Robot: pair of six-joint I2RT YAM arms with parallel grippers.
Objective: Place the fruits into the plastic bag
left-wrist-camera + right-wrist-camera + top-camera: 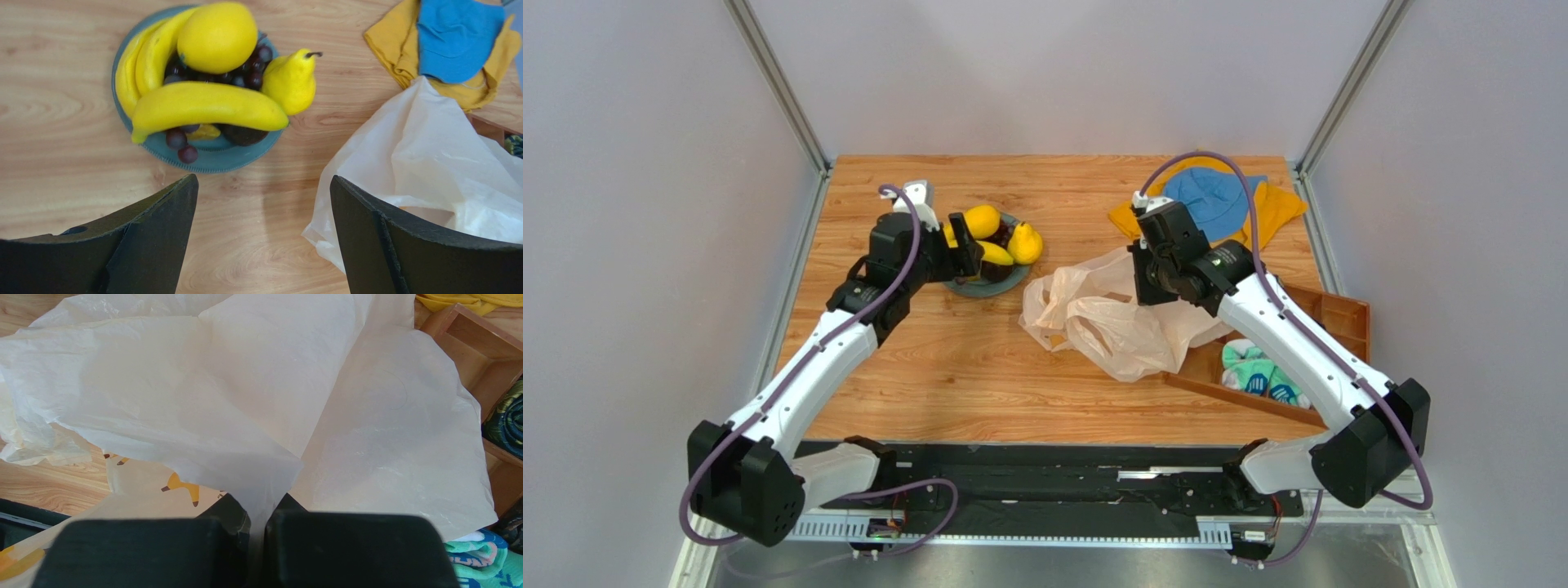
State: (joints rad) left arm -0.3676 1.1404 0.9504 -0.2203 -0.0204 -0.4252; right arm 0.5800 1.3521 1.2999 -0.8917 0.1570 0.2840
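left tool (263, 184) released, jaws wide, hovering near fruits (209, 107) piled on plate (215, 160), upper left of wrist frame. right tool (258, 514) clenched on plastic bag (245, 404) fold; bag crumpled centre-right on surface (940, 368).

Readable text: none is showing in any view
plastic bag (245, 386): only small yellow animal-shaped prints are showing, no lettering
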